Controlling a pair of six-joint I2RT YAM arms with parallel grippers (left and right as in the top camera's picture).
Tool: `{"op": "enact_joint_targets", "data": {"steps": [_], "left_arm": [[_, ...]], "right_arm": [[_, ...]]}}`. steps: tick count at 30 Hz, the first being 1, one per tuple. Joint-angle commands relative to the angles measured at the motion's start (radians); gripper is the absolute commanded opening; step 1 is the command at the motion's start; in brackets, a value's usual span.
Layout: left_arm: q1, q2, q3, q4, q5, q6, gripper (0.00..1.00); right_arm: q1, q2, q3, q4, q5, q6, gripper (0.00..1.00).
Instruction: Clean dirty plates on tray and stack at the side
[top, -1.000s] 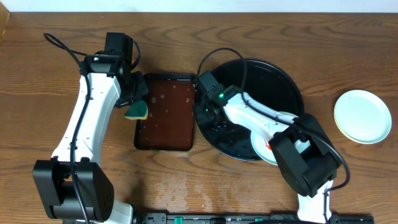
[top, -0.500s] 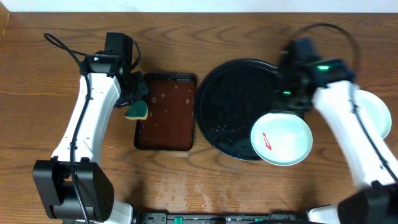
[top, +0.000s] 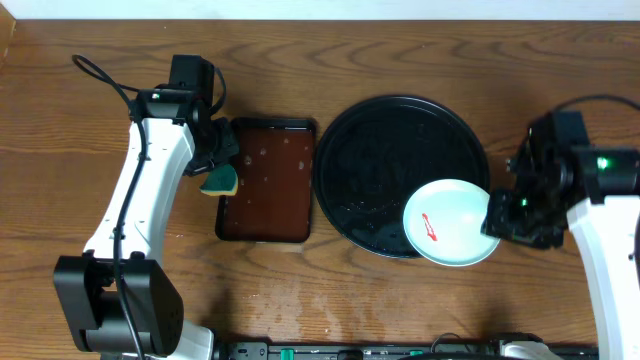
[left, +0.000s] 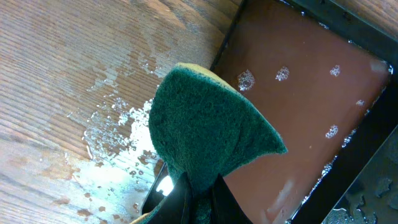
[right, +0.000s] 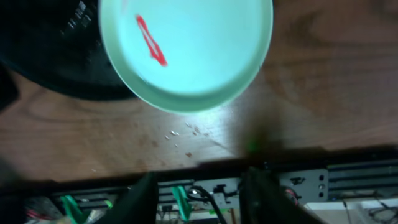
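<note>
Plate of pale mint-white, marked with a red smear, lies flat at the near right edge of the round black tray. It overlaps the tray's rim and hangs partly over the wooden tabletop. From the right wrist the plate shows face up, its smear toward the tray.

The right tool is just to the right of the plate. In the wrist view its fingers are spread and blurred, with nothing between them, and the plate is apart from the tool. Whether it touches the plate's rim I cannot tell from above.

The left tool is pressed together on a green and yellow sponge, pinching it at its upper end. The sponge hangs over the left edge of a rectangular dark-brown tray, which sits just left of the black tray. From the left wrist the tool shows only at the bottom edge. The brown tray carries small foamy spots, and a wet patch glistens on the tabletop beside it.
</note>
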Motion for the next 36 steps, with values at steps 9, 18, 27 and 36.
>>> {"op": "enact_joint_targets", "data": {"steps": [9, 18, 27, 36], "left_arm": [[0.002, 0.003, -0.007, 0.01, -0.005, 0.01, 0.08], [0.002, 0.003, -0.009, 0.024, -0.009, 0.01, 0.08], [0.002, 0.004, -0.018, 0.029, -0.01, 0.01, 0.08], [0.002, 0.004, -0.037, 0.052, -0.01, 0.01, 0.08]], "right_arm": [[0.001, -0.065, -0.289, 0.156, 0.09, 0.224, 0.43], [0.0, -0.063, -0.387, 0.333, 0.245, 0.361, 0.43], [0.0, -0.053, -0.496, 0.537, 0.219, 0.375, 0.38], [0.0, -0.04, -0.588, 0.616, 0.217, 0.375, 0.19]]}}
